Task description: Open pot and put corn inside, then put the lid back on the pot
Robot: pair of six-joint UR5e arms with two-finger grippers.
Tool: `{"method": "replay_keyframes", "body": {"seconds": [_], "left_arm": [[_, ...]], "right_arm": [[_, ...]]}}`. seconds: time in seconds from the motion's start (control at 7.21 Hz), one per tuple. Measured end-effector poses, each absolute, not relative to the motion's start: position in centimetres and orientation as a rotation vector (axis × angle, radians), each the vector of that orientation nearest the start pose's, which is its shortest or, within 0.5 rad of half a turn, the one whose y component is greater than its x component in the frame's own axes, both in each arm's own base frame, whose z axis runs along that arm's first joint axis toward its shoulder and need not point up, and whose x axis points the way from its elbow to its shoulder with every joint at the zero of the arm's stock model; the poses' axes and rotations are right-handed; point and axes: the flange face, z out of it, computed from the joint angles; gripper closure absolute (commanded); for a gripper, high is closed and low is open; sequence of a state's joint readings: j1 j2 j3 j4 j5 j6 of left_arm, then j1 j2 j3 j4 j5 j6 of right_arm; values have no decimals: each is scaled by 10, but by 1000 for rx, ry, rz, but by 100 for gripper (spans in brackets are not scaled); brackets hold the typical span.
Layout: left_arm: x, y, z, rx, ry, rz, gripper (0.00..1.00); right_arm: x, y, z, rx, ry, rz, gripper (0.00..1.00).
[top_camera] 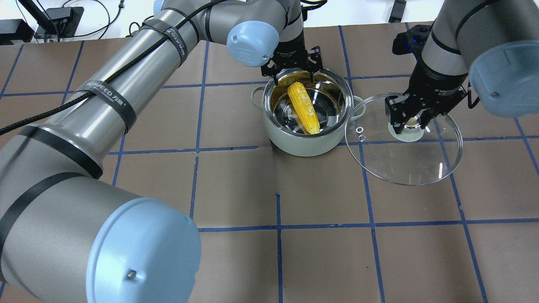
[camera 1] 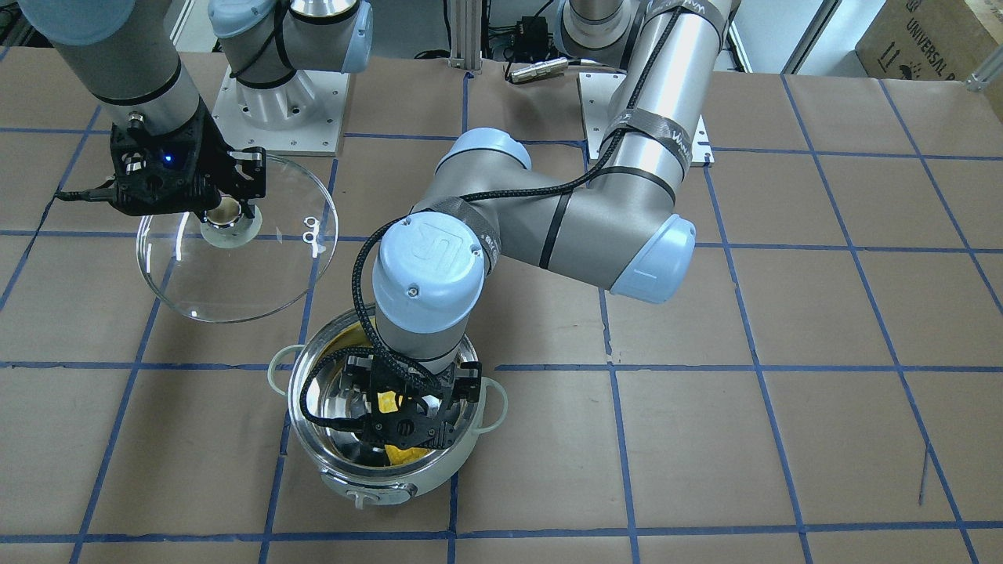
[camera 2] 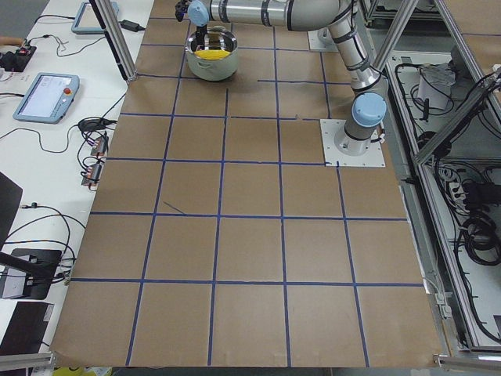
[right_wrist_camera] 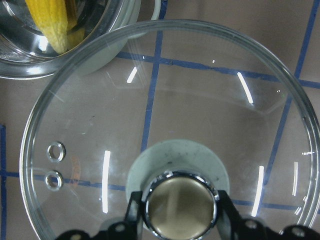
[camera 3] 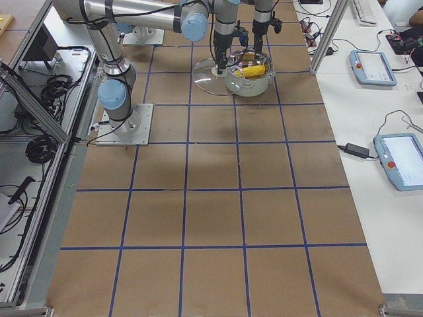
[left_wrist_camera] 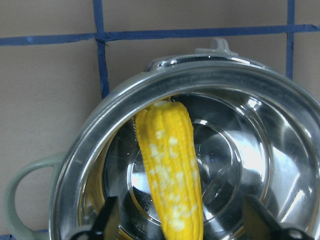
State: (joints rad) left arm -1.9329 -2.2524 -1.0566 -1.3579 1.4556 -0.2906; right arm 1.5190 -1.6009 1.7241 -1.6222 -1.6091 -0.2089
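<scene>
Overhead exterior: yellow corn (top_camera: 303, 107) lying slantwise inside the open pot (top_camera: 309, 141), glass lid (top_camera: 404, 164) held just beside it.
Cob tapered, kernel rows bright against shiny steel. Left gripper (top_camera: 293, 78) above the pot's far rim, fingers (left_wrist_camera: 107, 220) spread wide, holding nothing; right gripper (top_camera: 410, 122) clamped on the lid's knob (right_wrist_camera: 180, 205). Seen from the front, not from overhead: the pot's control panel (camera 1: 376, 495), cob mostly hidden there by the arm (camera 1: 548, 227). Brown paper table (top_camera: 236, 185) gridded with blue tape (top_camera: 278, 227); white benches (camera 3: 344, 99) with tablets (camera 3: 372, 67) alongside.

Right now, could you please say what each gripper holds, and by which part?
The right gripper grips the lid by its knob; left gripper holds nothing.
</scene>
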Motion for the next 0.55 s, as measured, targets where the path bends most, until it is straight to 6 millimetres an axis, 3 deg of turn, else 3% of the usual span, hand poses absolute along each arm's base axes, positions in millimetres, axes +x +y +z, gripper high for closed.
{"method": "replay_keyframes", "body": {"seconds": [0.28, 0.55], "left_arm": [[-365, -658, 360, 197, 3200, -32, 0], [-295, -645, 395, 251, 3148, -26, 0]], "right_arm": [[118, -479, 445, -256, 3160, 74, 63], [148, -495, 448, -281, 3157, 56, 63]]}}
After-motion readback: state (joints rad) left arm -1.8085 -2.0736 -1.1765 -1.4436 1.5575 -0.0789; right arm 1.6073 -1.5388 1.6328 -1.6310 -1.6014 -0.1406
